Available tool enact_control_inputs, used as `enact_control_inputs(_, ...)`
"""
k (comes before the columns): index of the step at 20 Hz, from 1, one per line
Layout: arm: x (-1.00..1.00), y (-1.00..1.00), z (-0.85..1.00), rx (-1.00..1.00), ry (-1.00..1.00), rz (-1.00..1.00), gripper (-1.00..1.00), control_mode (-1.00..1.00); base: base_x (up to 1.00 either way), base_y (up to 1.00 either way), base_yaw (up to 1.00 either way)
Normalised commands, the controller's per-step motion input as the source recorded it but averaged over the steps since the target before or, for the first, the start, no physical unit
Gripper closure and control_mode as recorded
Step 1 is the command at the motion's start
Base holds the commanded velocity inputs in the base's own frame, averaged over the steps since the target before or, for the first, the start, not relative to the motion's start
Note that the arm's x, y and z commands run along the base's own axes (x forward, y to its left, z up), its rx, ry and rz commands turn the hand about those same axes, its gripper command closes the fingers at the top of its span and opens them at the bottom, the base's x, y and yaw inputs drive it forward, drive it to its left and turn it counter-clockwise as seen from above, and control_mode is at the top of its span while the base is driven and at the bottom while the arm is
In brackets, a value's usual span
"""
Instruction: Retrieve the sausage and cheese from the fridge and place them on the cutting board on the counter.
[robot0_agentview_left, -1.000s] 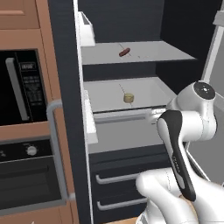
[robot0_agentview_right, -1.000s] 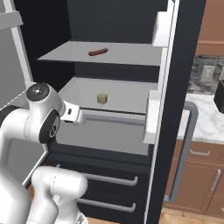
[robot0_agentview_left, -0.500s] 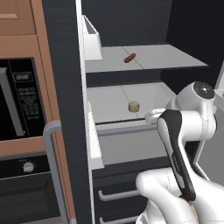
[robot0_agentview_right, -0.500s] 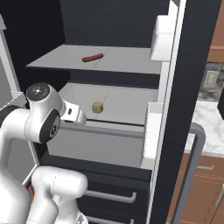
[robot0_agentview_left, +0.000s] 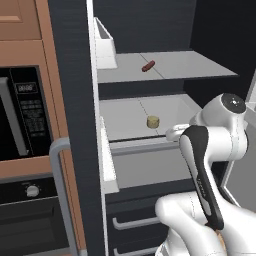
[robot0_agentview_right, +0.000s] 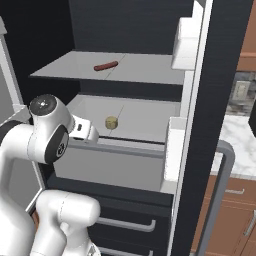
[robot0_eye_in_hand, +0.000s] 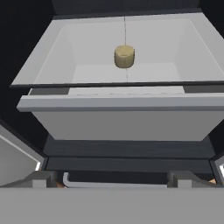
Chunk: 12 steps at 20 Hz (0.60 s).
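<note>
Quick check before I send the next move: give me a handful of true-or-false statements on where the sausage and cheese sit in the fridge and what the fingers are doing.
1. The sausage lies on the upper shelf of the fridge. True.
2. The cheese sits beside the sausage on that shelf. False: it sits alone on the shelf below.
3. The fingers are closed on the cheese. False: they are open and hold nothing, short of the shelf's front edge.
4. The fridge doors are open. True.
5. The hand view looks onto the cheese. True.
6. The cheese lies in a lower drawer. False: both drawers are shut.
</note>
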Motion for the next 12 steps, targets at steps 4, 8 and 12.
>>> enact_control_inputs(4,0.0,0.0,0.0,0.0,0.0,0.0,-1.0,1.0,0.0,0.0,0.0)
enact_control_inputs(8,0.0,0.0,0.0,0.0,0.0,0.0,-1.0,1.0,0.0,0.0,0.0)
enact_control_inputs(12,0.0,0.0,0.0,0.0,0.0,0.0,-1.0,1.0,0.0,0.0,0.0)
